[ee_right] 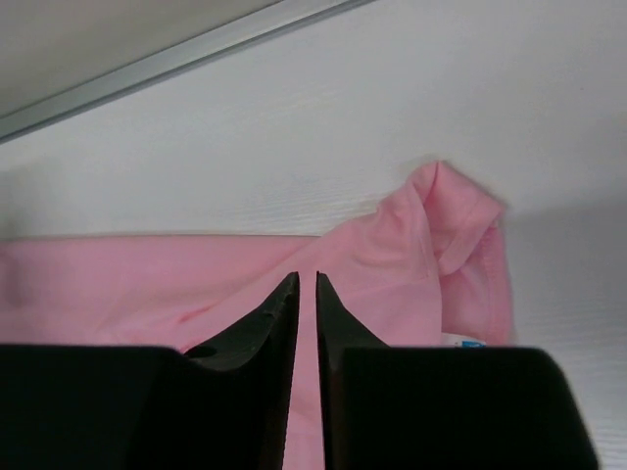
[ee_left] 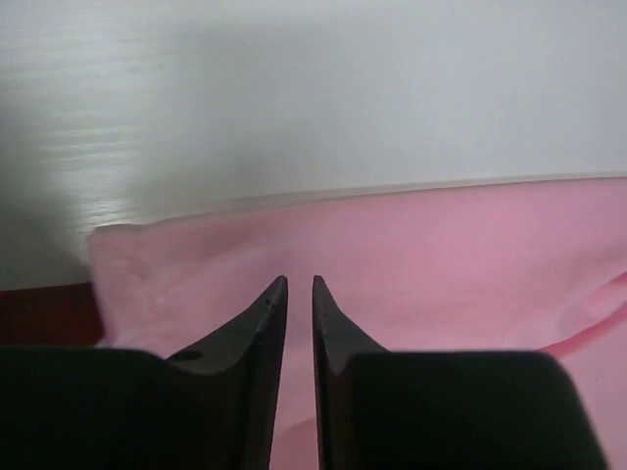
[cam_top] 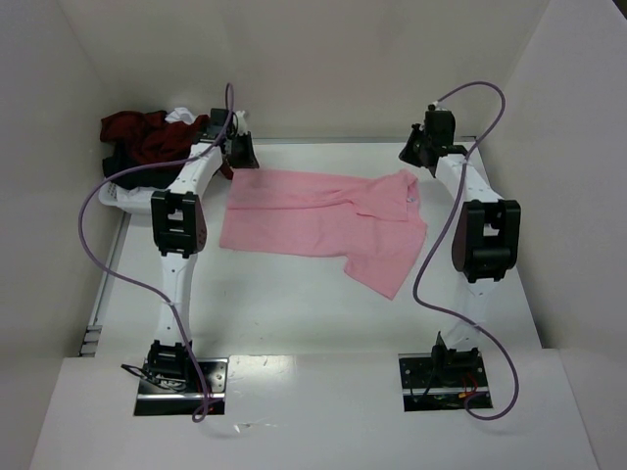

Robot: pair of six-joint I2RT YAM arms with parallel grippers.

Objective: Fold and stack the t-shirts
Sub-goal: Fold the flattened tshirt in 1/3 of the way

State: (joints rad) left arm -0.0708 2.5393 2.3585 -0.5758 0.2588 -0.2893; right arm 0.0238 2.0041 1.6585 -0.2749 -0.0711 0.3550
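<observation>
A light pink t-shirt (cam_top: 323, 220) lies spread across the middle of the table, partly folded, with one flap hanging toward the front right. My left gripper (cam_top: 242, 152) hovers at its far left corner. In the left wrist view its jaws (ee_left: 300, 279) stand slightly apart over the pink cloth (ee_left: 441, 264), holding nothing. My right gripper (cam_top: 419, 149) hangs at the far right corner. Its jaws (ee_right: 307, 276) are also narrowly open above the shirt (ee_right: 147, 284), near a bunched sleeve and the white neck label (ee_right: 470, 343). Dark red, black and white t-shirts (cam_top: 137, 137) are heaped at the far left.
The heap of shirts rests in a small white basket (cam_top: 122, 199) beside the left arm. White walls close in the table on three sides. A metal rail (ee_right: 176, 59) runs along the far edge.
</observation>
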